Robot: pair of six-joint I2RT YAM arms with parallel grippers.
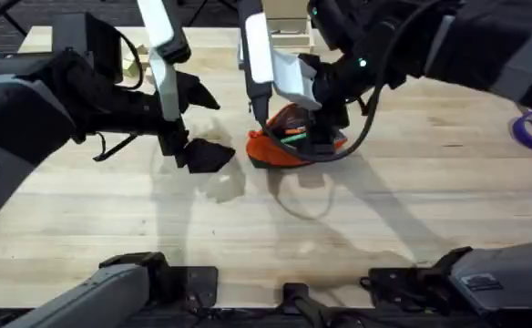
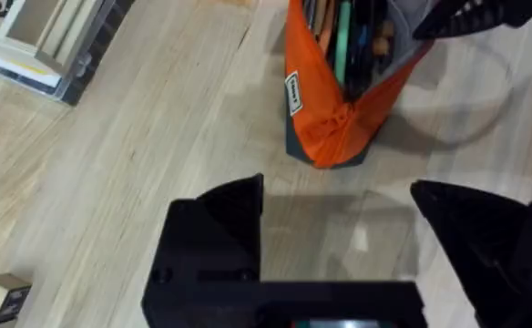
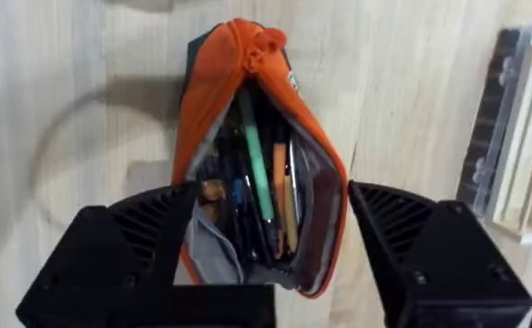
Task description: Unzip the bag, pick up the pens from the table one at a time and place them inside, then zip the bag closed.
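while pens (image 3: 258,164) fill it, bag (image 3: 213,100) gapes (unzipped).

Both arms are black with white upper links, black cables, and ribbed black fingers (image 3: 148,228).

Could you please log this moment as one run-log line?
bag: unzipped, on table | pens: inside bag | left pincer: open, empty, beside bag | right pincer: open, straddling bag | zip: not closed

left end effector (image 2: 339,228) spread wide near the unzipped bag (image 2: 334,118) holding pens (image 2: 342,46).
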